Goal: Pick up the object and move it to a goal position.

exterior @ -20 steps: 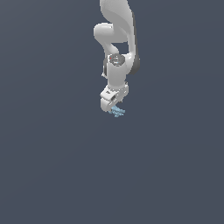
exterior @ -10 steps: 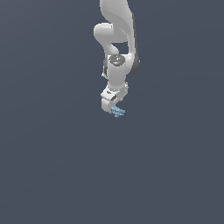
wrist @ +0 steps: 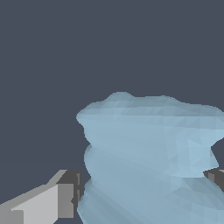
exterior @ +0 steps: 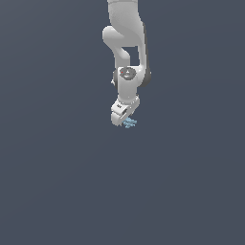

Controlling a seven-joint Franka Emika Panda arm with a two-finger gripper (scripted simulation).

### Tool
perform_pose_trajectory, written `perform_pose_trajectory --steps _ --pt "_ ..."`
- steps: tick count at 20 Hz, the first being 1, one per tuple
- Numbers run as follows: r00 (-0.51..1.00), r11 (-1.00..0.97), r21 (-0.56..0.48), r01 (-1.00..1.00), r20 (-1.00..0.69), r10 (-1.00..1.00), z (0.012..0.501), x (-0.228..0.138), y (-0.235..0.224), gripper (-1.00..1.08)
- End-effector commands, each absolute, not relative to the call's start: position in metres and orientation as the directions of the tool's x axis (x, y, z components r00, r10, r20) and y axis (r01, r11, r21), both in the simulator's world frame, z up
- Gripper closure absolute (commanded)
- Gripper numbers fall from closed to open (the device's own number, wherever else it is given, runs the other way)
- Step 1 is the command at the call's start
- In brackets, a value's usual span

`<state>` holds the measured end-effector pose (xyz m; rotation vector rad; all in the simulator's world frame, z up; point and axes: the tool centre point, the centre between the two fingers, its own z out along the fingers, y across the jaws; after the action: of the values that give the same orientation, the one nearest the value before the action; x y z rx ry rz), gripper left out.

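In the exterior view the white arm hangs down from the top, and its gripper [exterior: 125, 120] is at mid-height against a plain dark grey background. The tiny pale blue object [exterior: 130, 123] with thin prongs sticks out at the gripper's tip, toward the exterior view's right. In the wrist view the pale blue object [wrist: 153, 157] fills much of the picture, sitting between the two fingers, one light grey fingertip [wrist: 57, 199] on one side and a sliver of the other [wrist: 216, 177] on the opposite side. The gripper is open around the object.
Only a uniform dark grey surface [exterior: 57, 182] shows around the arm. No goal marker, container or other thing shows in either view.
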<state>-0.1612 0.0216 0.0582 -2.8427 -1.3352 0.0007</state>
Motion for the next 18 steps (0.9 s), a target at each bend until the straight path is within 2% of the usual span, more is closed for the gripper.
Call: perform_pose_trajectory --steps 1,6,7,18 --pt "0.638 -0.638 0.000 0.770 0.000 0.770 0.0503 -0.1613 0.0217 -0.92" --pt "0.637 -0.637 0.000 0.771 0.000 0.771 0.0446 -0.1613 0.0217 -0.92" --pt "0.637 -0.637 0.000 0.771 0.000 0.771 0.0446 -0.1613 0.0217 1.08" --pt "0.639 -0.639 0.006 0.769 0.005 0.769 0.0478 -0.1583 0.0207 1.08"
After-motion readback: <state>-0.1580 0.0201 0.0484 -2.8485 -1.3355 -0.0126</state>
